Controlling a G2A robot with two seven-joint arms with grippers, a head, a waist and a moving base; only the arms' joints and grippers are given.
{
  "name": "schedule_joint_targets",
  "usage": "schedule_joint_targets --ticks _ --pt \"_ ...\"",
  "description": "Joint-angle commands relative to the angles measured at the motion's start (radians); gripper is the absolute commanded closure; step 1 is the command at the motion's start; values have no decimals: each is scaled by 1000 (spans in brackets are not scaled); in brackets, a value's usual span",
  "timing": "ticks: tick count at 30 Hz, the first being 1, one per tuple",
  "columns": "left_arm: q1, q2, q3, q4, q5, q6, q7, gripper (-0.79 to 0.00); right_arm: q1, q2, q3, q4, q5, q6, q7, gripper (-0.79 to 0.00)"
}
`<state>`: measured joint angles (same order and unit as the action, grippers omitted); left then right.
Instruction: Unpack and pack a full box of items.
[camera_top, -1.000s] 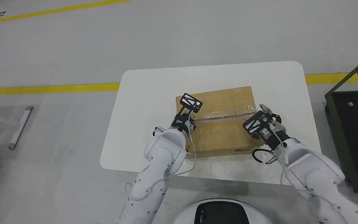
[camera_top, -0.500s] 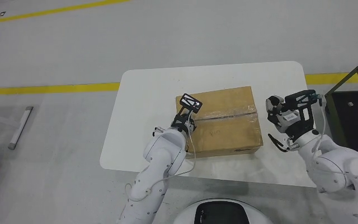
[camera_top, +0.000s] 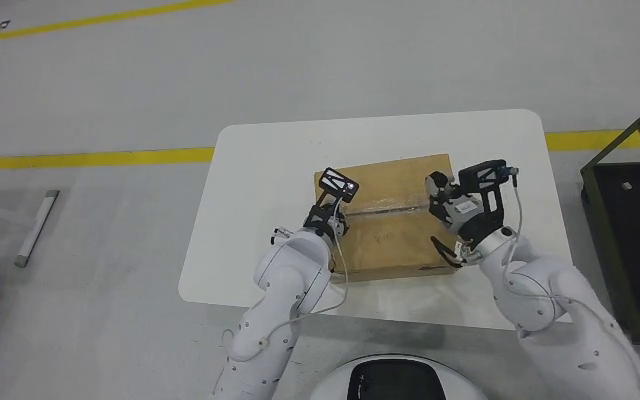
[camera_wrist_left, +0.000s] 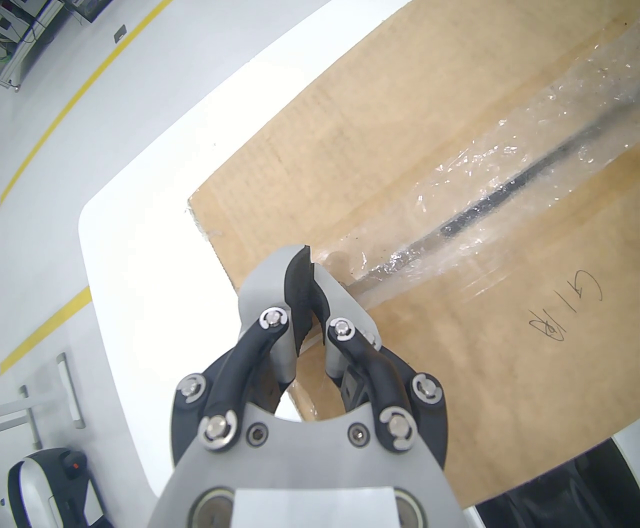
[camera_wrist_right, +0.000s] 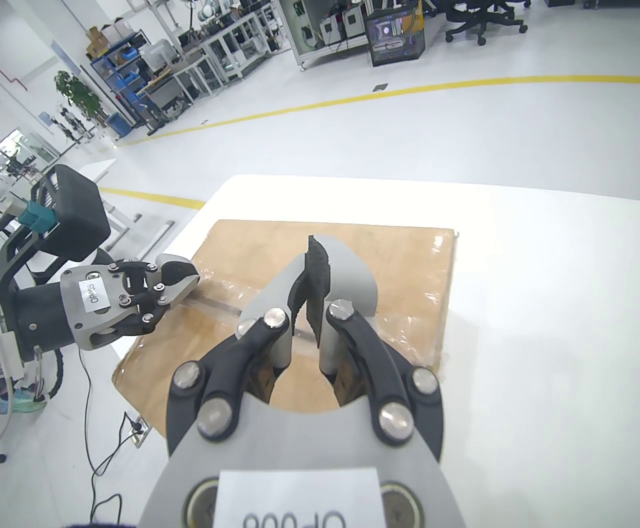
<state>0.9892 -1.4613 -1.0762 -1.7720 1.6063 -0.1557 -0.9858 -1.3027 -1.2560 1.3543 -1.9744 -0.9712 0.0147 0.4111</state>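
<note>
We see a white table (camera_top: 255, 190) with rounded corners; on it the cardboard box (camera_top: 395, 235) lies flat, towards the robot's side and a little right of the middle, its flaps closed; a strip of clear tape (camera_wrist_left: 465, 210) runs along the seam between the flaps, wrinkled, with a dark line showing through it; the left gripper (camera_wrist_left: 306, 272) sits at the left end of that seam, right at the box's edge, its fingers clenched together with nothing between them, though we cannot tell whether the tips touch the cardboard; the right gripper (camera_wrist_right: 316, 260) hangs above the right part of the box top, near the same seam, its pads likewise pressed together and empty; a small handwritten scribble (camera_wrist_left: 565, 310) marks the near flap.
</note>
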Motion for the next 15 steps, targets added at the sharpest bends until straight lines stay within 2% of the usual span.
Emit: schedule_joint_targets --ticks 1,7,11,13,14,15 --pt "1 0 -1 1 0 -1 -1 -49 18 -3 -28 27 -12 1 -2 0" --pt "3 -1 -4 -1 -1 -7 -1 -58 63 -10 -90 120 -77 12 -5 0" --pt "5 -1 -7 -3 -3 -8 0 -123 73 -13 -111 155 -112 21 -13 0" --pt "6 -1 -7 -5 0 -10 -2 -262 75 -13 -117 165 -128 21 -15 0" --pt "7 -1 -8 -6 -1 -10 -2 -440 76 -14 -119 169 -138 22 -17 0" --pt "7 -1 -9 -7 -2 -10 -2 -656 76 -14 -121 172 -145 22 -19 0"
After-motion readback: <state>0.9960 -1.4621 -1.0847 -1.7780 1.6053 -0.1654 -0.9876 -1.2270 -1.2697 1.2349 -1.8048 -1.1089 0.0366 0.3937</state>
